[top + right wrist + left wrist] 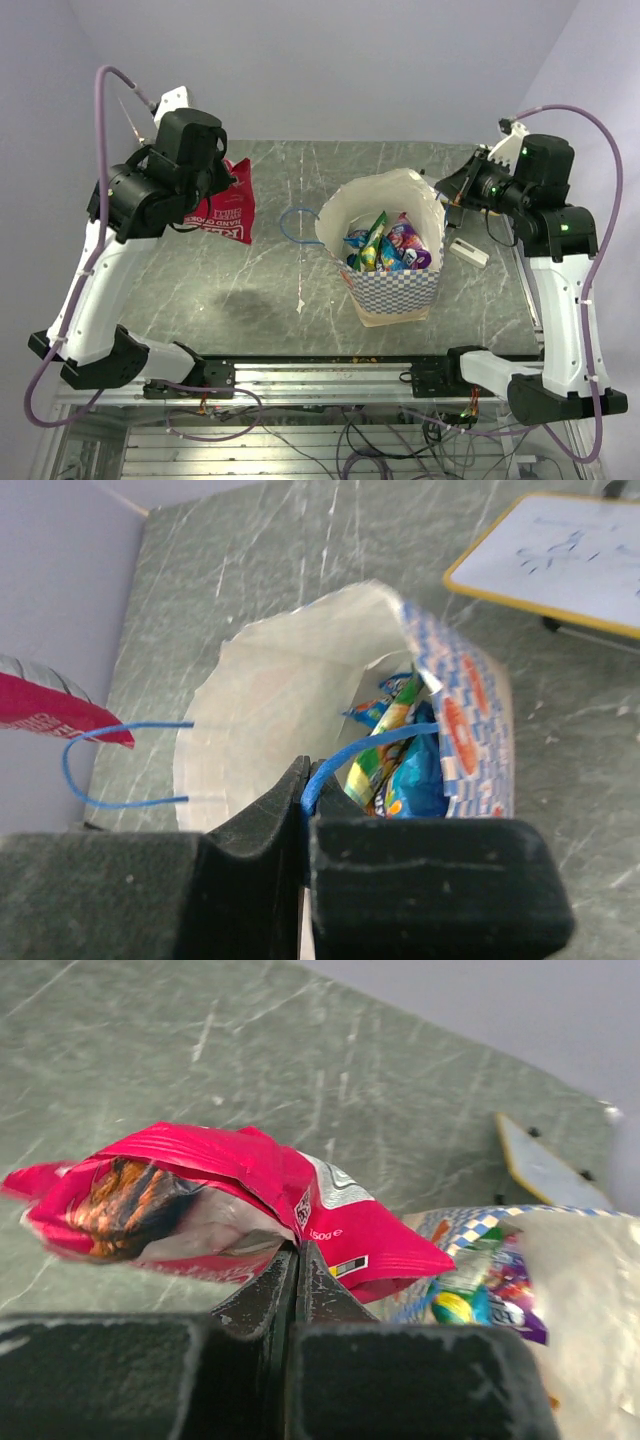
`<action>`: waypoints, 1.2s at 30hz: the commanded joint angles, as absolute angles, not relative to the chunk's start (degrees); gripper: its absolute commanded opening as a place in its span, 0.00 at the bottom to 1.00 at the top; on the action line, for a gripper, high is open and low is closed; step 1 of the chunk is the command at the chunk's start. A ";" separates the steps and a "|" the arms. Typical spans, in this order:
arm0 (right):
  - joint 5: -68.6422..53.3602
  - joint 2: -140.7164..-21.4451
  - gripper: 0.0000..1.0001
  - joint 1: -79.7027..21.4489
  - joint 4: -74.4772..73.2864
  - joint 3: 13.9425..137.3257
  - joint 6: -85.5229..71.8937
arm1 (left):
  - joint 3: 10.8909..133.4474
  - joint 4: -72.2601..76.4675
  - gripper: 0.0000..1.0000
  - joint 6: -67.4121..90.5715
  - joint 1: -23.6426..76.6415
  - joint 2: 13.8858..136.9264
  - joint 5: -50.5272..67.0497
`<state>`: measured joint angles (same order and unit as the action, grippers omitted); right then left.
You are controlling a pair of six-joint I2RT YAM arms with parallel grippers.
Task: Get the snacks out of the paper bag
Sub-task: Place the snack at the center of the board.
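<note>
The grey-green marbled table (pixel 250 290) carries the checkered paper bag (pixel 395 288) standing upright (its mouth open), with a small white block (pixel 468 250) just beside it.

The paper bag (pixel 395 290) has blue and white checks outside and is cream inside. Its cord handle (pixel 330 763) is blue. The red packet (pixel 220 1170) has white letters. The packets (pixel 385 250) in the bag are green, blue and purple. The worktop (pixel 220 290) is streaky grey.
</note>
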<state>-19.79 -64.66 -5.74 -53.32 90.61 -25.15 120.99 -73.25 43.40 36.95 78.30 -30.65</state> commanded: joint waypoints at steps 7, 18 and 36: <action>-7.49 -66.53 0.00 -5.98 -51.68 100.66 -21.29 | 104.38 -65.57 0.07 41.68 21.48 78.80 -22.52; -10.81 -64.43 0.00 -5.98 -49.71 97.07 -18.74 | 96.84 -59.91 0.07 40.62 3.21 94.35 -12.58; -3.34 -63.46 0.00 -5.99 -49.89 96.25 -10.22 | 105.05 -47.99 0.99 38.20 -0.01 102.80 1.83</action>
<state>-9.08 -64.23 -5.76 -51.64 92.27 -13.45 109.73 -51.09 37.56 -0.54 111.98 -4.16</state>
